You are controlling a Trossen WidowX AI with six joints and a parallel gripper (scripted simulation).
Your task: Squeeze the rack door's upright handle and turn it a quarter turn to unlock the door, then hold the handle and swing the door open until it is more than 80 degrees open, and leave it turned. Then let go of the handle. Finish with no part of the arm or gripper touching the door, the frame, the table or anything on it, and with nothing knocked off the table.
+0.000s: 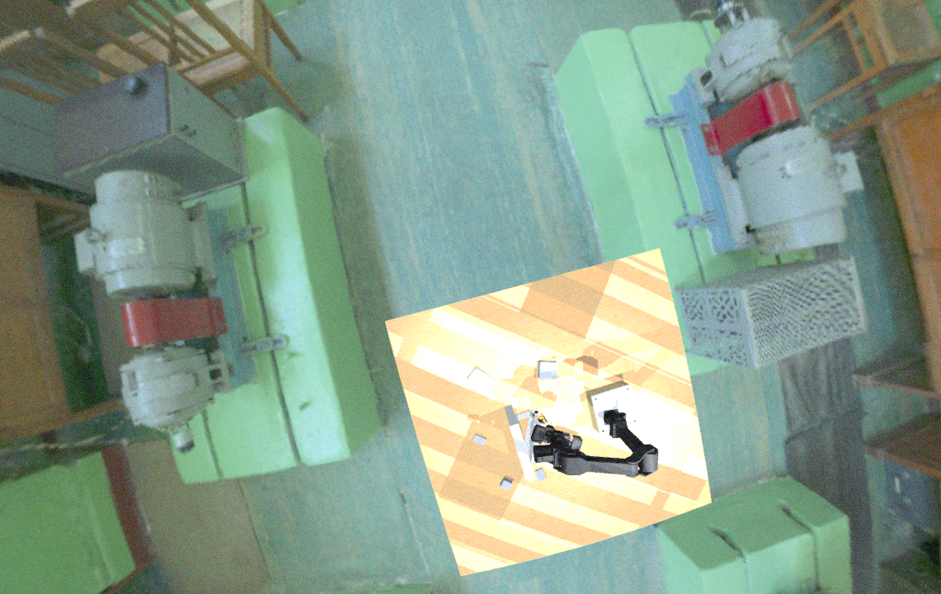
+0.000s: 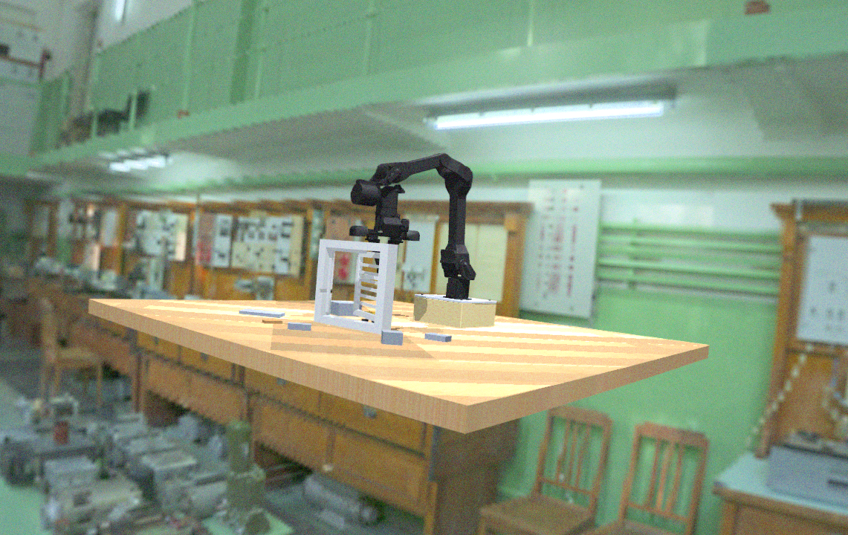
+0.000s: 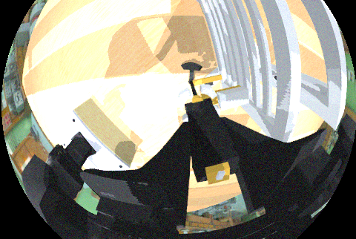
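The white rack frame (image 1: 519,445) (image 2: 385,293) (image 3: 335,57) stands upright on the table. Its slatted door (image 2: 368,316) (image 3: 291,64) stands partly open, swung out toward the arm's side, well short of square to the frame. My gripper (image 1: 540,421) (image 3: 204,125) points down on the arm's side of the door and is shut on the yellow upright handle (image 3: 213,170). The handle's top shows between the black fingers in the wrist view; most of its length is hidden by them. In the exterior view, the fingers are mostly hidden behind the frame and door.
The table (image 1: 569,531) (image 2: 546,372) holds the arm's base box (image 2: 455,312). A flat grey plate (image 2: 261,312) and small grey blocks (image 1: 478,438) (image 1: 505,483) (image 1: 540,473) lie around the frame. A larger grey block (image 1: 547,369) stands toward the back.
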